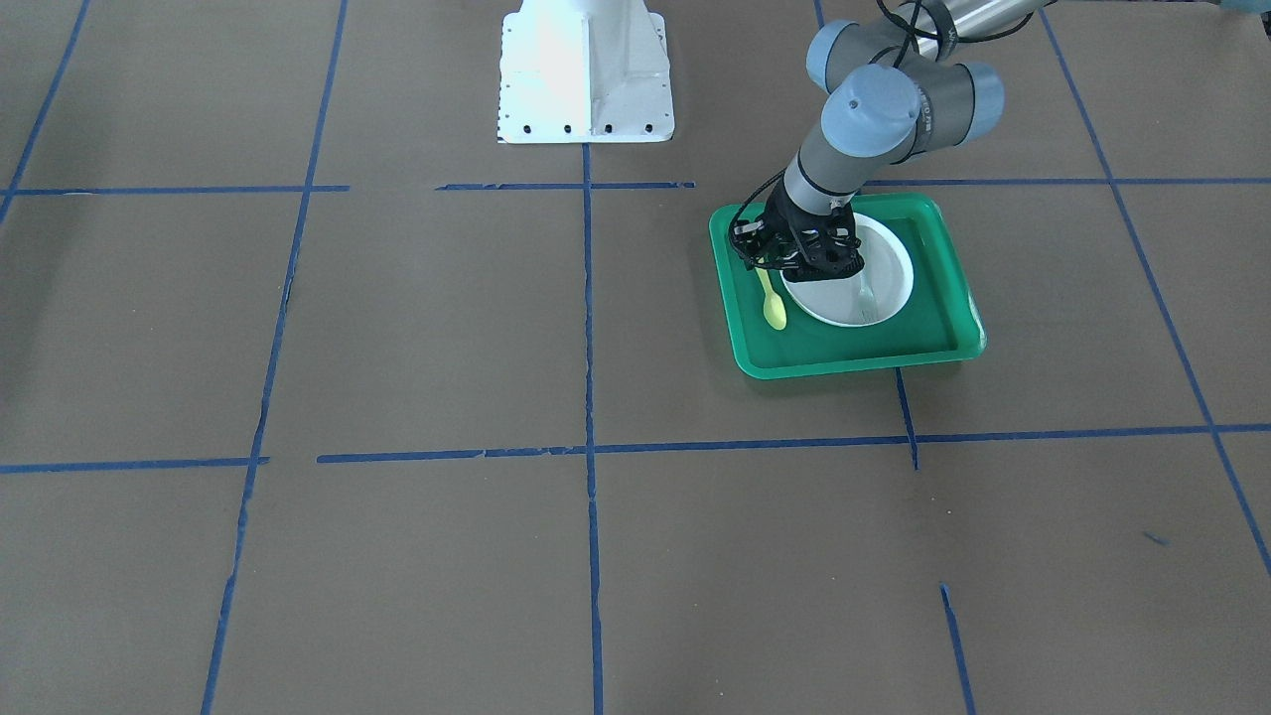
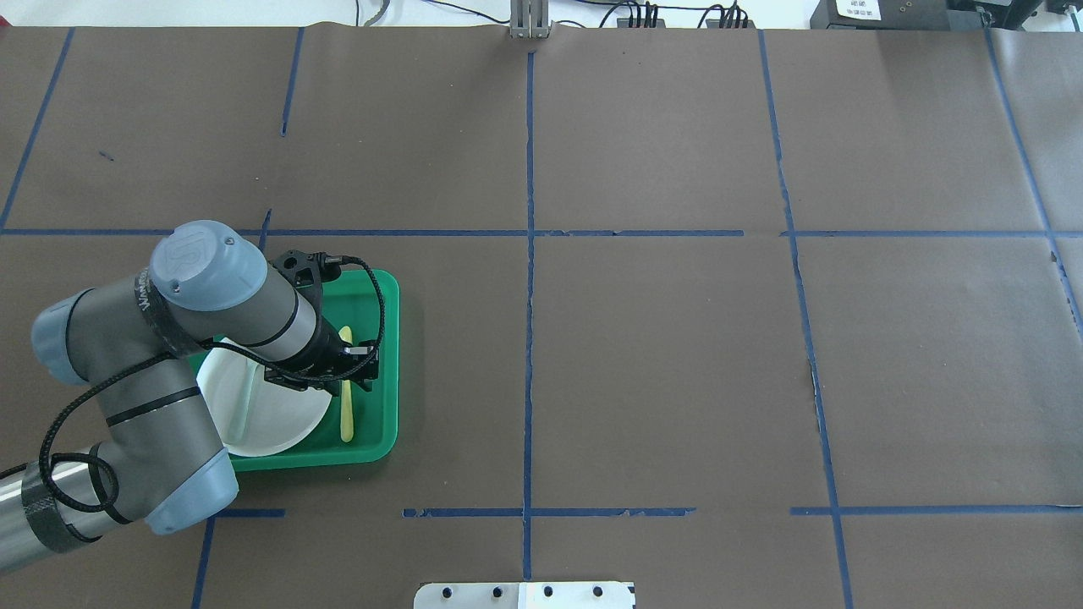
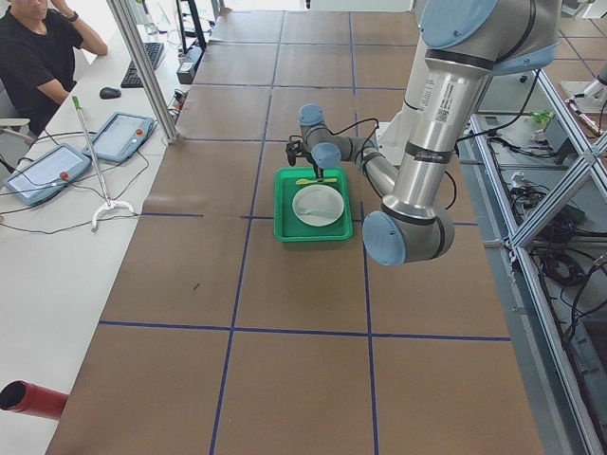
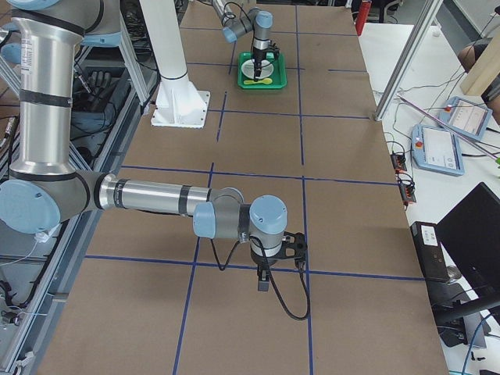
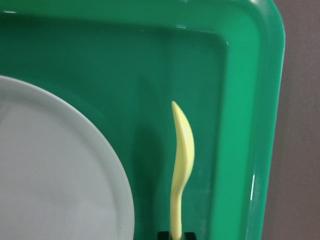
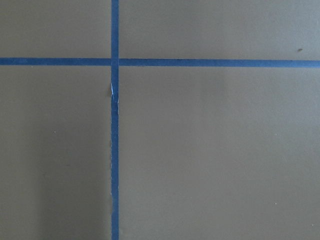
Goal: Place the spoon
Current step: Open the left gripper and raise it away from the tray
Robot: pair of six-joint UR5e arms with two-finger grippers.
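The yellow spoon is over the green tray, in the strip between the white plate and the tray's rim. My left gripper stands low over the tray and is opening around the spoon's handle. In the left wrist view the spoon runs forward from my left gripper, bowl end away from it, beside the plate. From overhead the spoon lies along the tray's right side. My right gripper hangs over bare table far from the tray; I cannot tell its state.
A pale grey-green fork lies on the plate. The robot's white base stands at the table's back edge. Blue tape lines cross the brown table. An operator sits at a side desk.
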